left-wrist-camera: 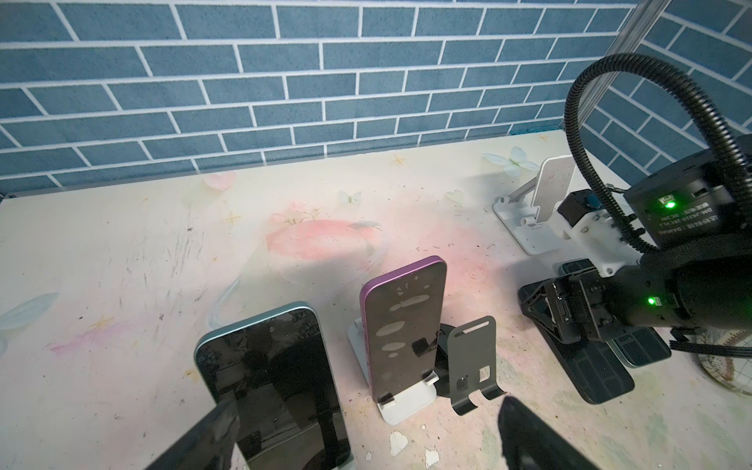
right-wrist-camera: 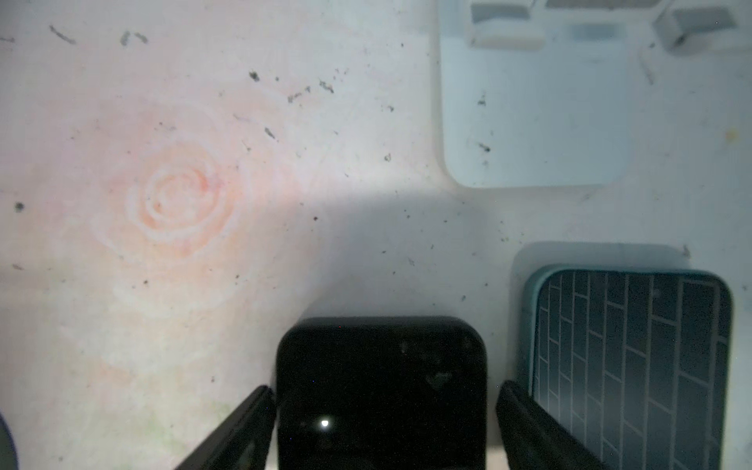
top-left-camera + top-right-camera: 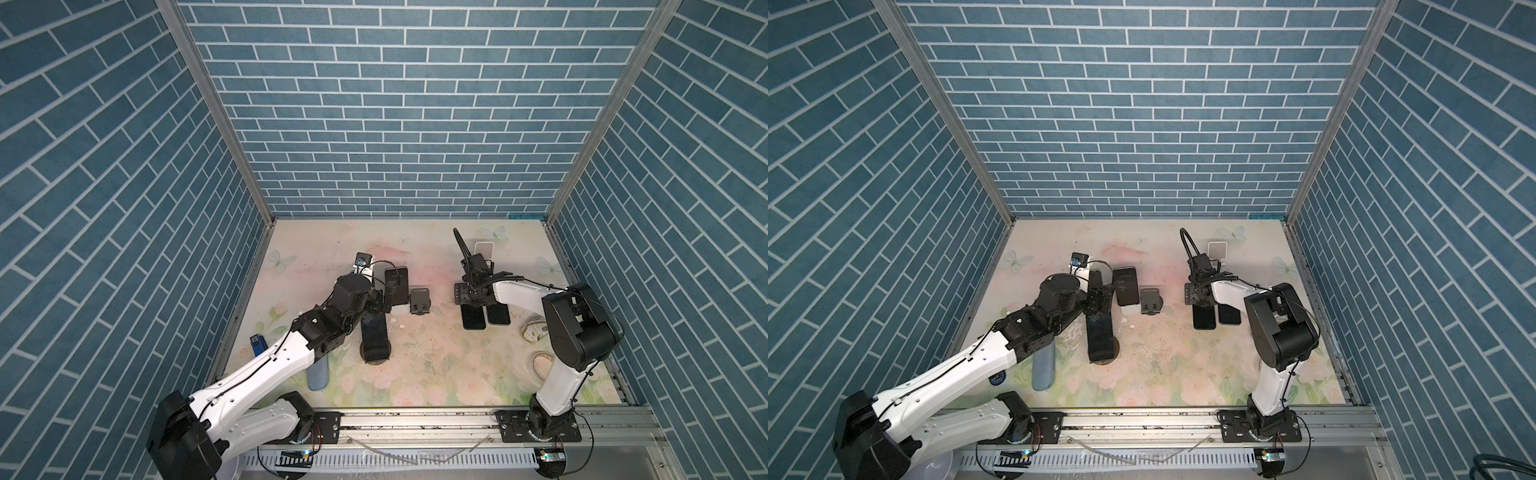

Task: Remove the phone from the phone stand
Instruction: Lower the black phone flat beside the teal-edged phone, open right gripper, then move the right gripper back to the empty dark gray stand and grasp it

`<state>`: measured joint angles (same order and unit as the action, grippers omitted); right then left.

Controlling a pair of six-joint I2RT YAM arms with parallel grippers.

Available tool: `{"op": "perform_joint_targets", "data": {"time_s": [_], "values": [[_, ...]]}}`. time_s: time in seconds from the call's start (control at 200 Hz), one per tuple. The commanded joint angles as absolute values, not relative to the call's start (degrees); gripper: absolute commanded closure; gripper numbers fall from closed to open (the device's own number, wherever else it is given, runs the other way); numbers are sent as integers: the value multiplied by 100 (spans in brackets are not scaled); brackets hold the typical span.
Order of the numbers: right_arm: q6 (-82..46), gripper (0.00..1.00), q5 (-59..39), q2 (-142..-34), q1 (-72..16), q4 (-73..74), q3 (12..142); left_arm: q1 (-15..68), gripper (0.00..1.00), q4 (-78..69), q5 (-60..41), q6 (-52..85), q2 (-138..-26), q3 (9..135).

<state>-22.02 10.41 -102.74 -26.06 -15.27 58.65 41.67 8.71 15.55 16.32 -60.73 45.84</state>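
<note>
My right gripper (image 2: 384,411) points straight down over a black phone (image 2: 382,390) that lies flat on the bench (image 2: 162,325). Its fingers (image 2: 244,427) stand apart on either side of the phone's short end with a sliver of bench showing between each finger and the phone's edge, so the jaws are parted and not pinching it. Just beside that phone, toward the right edge of the bench, a teal-edged phone (image 2: 630,366) also lies flat, its glass mirroring the brick wall. Beyond both, toward the far right corner, a white stand (image 1: 541,211) sits with nothing on it.

My left gripper (image 1: 366,439) is spread wide, holding nothing. One finger (image 1: 203,439) overlaps a pale-blue phone (image 1: 272,382) that leans upright; I cannot tell what props it. In the gap ahead, a purple phone (image 1: 403,333) rests in its white phone stand (image 1: 407,407), screen tilted back, near the middle of the bench. Just beside it stands a small grey metal stand (image 1: 474,358), bare.

In a top view, the left arm (image 3: 266,365) reaches across the left half of the bench, with a light-blue object (image 3: 318,374) lying under it near the front edge.
</note>
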Motion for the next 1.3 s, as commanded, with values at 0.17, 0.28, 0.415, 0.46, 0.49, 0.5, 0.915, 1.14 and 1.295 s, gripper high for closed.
{"op": "perform_joint_targets", "data": {"time_s": [0.17,0.28,0.415,0.46,0.49,0.5,0.915,1.14,1.295], "values": [[-1922,12,1151,-9519,-2582,-1910,5906,4241,0,891,1666,1704,-6020,4727],[-1890,12,1038,-9171,-2584,-1929,5935,4304,0,983,1773,1692,-6057,4806],[-1929,12,873,-8871,-2592,-1956,5933,4432,0,1112,2020,1673,-6140,4908],[-1963,12,815,-8795,-2593,-1961,5915,4492,0,1201,2100,1648,-6192,4983],[-1984,12,743,-8732,-2595,-1974,5906,4535,0,1272,2145,1621,-6257,5036],[-1992,12,726,-8720,-2598,-1970,5900,4551,0,1285,2156,1614,-6262,5049],[-2421,12,247,-8479,-3353,-1881,6003,4889,0,1120,2108,1519,-6783,5265],[-2727,12,418,-8725,-3998,-1796,6253,4896,0,1085,2109,1468,-6677,5188],[-2871,12,391,-8849,-4253,-1706,6312,4894,0,907,2323,1451,-6354,4913]]}}
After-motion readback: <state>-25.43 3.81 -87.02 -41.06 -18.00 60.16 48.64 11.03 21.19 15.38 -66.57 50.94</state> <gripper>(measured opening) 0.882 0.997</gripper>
